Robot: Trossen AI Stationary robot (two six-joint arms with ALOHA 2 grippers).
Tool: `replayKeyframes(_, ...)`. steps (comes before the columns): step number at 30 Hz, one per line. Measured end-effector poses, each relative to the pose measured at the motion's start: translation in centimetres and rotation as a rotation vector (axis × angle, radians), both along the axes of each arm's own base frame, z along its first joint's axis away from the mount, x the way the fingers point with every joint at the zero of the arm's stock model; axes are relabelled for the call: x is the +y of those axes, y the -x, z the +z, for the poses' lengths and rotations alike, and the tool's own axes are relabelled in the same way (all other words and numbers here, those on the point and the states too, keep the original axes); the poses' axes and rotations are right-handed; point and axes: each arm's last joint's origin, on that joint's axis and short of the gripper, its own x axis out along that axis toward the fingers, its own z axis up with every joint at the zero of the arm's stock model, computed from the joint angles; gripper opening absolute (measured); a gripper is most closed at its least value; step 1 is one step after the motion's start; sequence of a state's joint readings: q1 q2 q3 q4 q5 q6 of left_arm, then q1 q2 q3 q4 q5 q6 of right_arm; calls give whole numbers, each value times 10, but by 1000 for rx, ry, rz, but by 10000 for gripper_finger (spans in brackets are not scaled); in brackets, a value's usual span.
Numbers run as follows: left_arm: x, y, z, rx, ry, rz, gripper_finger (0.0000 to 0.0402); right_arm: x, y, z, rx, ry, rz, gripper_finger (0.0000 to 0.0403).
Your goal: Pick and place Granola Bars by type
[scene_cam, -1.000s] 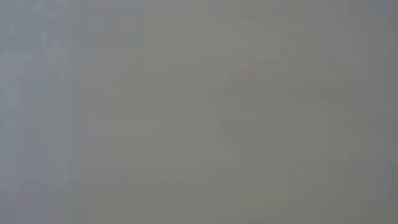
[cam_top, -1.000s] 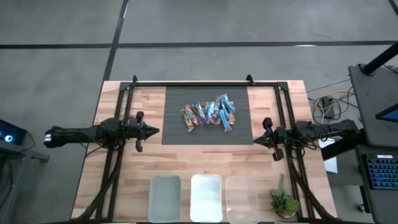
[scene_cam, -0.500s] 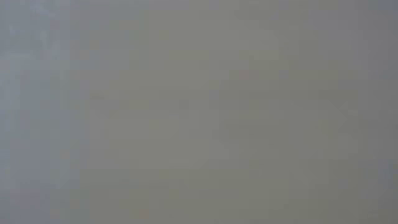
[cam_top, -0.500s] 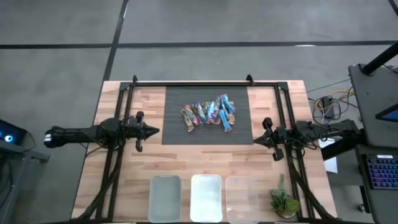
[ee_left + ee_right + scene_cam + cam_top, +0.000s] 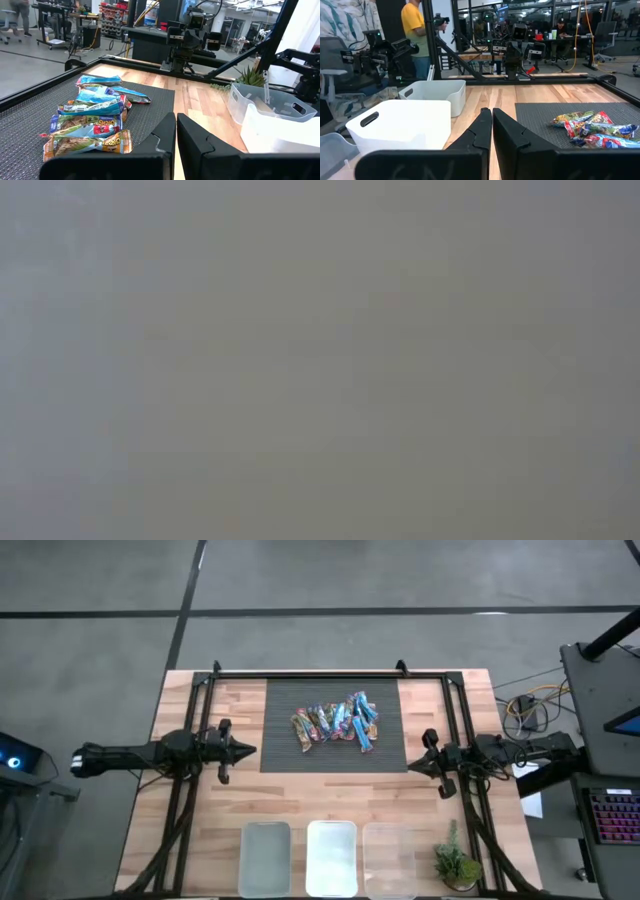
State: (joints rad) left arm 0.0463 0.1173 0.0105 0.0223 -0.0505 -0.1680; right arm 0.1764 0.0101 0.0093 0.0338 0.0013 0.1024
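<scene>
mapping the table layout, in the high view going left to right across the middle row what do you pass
left end effector → granola bars on the dark mat → right end effector

The robot has two thin black arms made of round tubes and chunky joints. The left hand and the right hand each end in two flat, pointed black fingers.

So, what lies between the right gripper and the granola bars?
Only bare table and dark mat separate the right gripper from the granola bars, per the high view.
</scene>
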Motion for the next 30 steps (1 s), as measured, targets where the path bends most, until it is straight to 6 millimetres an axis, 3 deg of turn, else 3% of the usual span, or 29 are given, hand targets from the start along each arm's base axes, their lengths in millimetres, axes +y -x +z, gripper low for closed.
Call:
replayKeyframes(23,0,0,0,0,1,-4,0,0,0,0,-1,4,0,9)
replayKeyframes(30,0,0,0,1,1,-3,0,0,0,2,-1,-137,6,9)
